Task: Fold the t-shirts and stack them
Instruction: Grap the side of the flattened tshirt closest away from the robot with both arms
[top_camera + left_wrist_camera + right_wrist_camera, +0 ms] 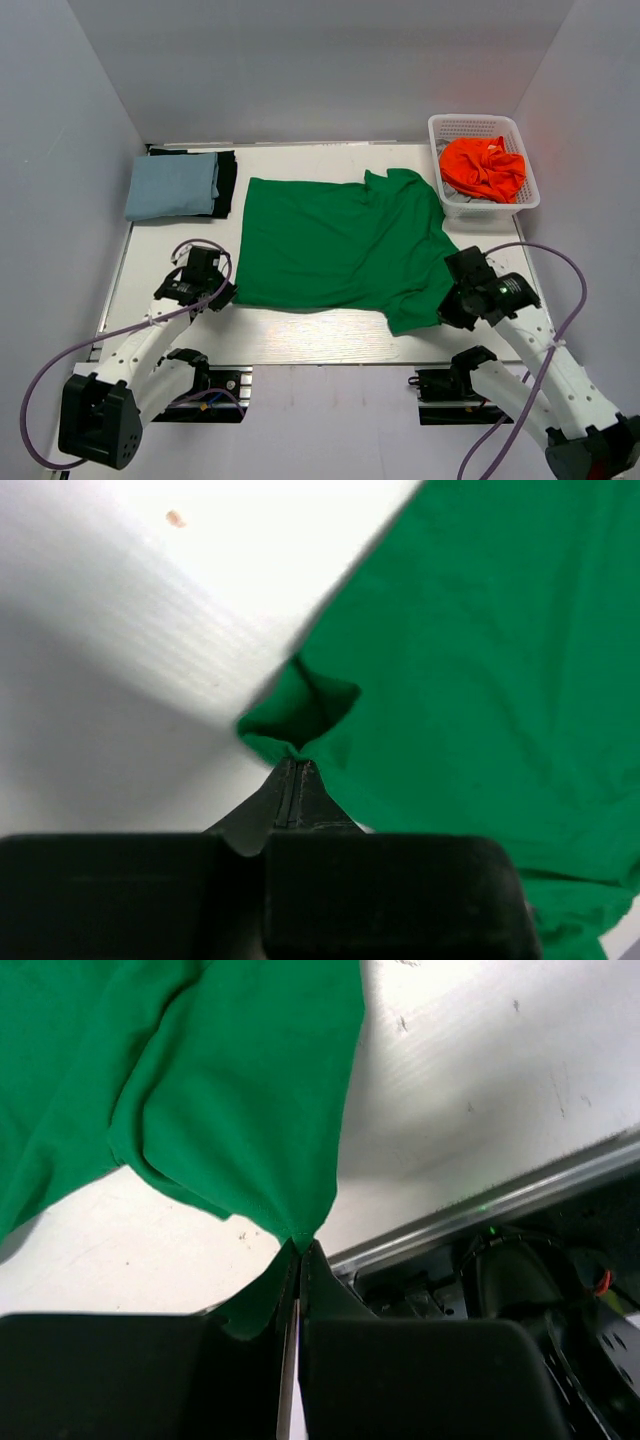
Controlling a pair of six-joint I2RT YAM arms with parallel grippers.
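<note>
A bright green t-shirt (340, 245) lies spread across the middle of the table. My left gripper (225, 296) is shut on its near left corner (290, 740). My right gripper (446, 310) is shut on its near right corner (300, 1230), close to the table's front edge. A folded pale blue t-shirt (172, 185) lies on a folded black t-shirt (227, 183) at the back left. An orange t-shirt (483, 167) lies crumpled in the basket.
A white plastic mesh basket (470, 127) stands at the back right. The table's metal front edge (500, 1200) runs just beside my right gripper. White walls enclose the table on three sides.
</note>
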